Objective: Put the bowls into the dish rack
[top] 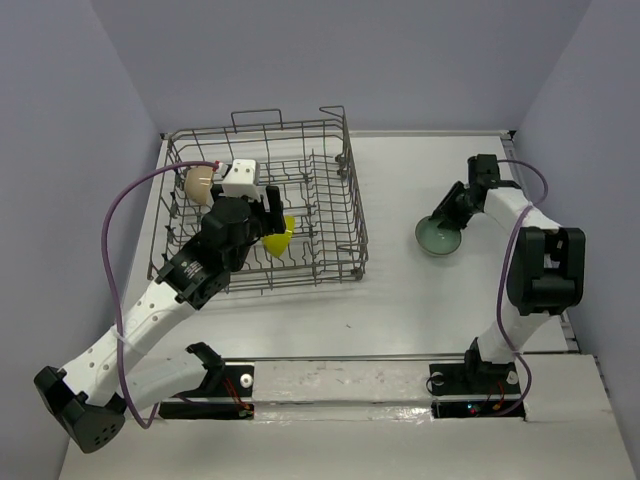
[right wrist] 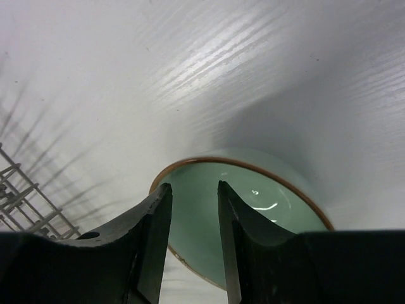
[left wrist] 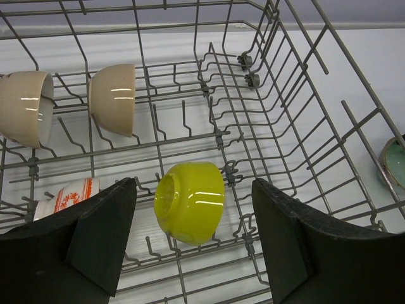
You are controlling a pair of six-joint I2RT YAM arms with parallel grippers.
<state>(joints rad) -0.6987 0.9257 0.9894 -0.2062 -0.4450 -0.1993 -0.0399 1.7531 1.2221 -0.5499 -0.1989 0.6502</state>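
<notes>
The grey wire dish rack (top: pixel 352 190) stands at the back left. Inside it a bright yellow-green bowl (left wrist: pixel 191 201) rests on its side against the tines. Two cream-white bowls (left wrist: pixel 25 107) (left wrist: pixel 114 98) stand on edge further back, and an orange-red-and-white patterned bowl (left wrist: pixel 66 195) lies at the left. My left gripper (left wrist: pixel 193 190) hangs open above the yellow-green bowl (top: pixel 279 241), not touching it. The pale celadon green bowl (right wrist: pixel 272 190) sits on the table at the right. My right gripper (right wrist: pixel 193 187) hovers over its inside, jaws partly open, with only a gap between the fingertips.
The green bowl (top: pixel 438 237) lies well to the right of the rack, with bare white table between them. Grey walls close in the table at the back and on both sides. A purple cable loops from my left arm (top: pixel 150 310) over the rack's left side.
</notes>
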